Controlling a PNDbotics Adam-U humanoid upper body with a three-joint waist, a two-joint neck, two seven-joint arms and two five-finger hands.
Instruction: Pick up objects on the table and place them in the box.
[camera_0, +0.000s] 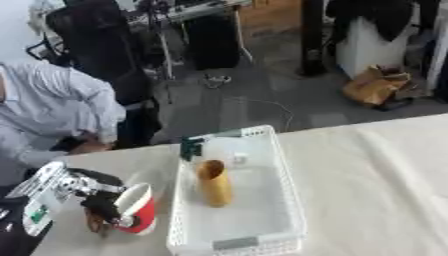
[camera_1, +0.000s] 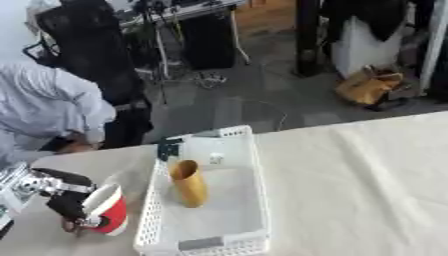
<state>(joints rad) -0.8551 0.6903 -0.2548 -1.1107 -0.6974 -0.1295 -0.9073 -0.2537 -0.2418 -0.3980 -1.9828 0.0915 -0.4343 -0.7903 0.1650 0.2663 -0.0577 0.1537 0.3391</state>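
Gripping a red-and-white cup (camera_0: 136, 209) with curled fingers near the tabletop's (camera_0: 376, 175) left edge, the left hand (camera_0: 103, 204) has yet to add it to the white basket (camera_0: 289, 197), where a tan cup (camera_0: 214, 183) already lies.

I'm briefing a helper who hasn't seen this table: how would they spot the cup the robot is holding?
Find the white mesh box on the cloth-covered table. Just outside its left wall, the robot's left hand is wrapped round a red cup with a white inside, tilted. The tan cylinder nearby stands inside the box, not outside.
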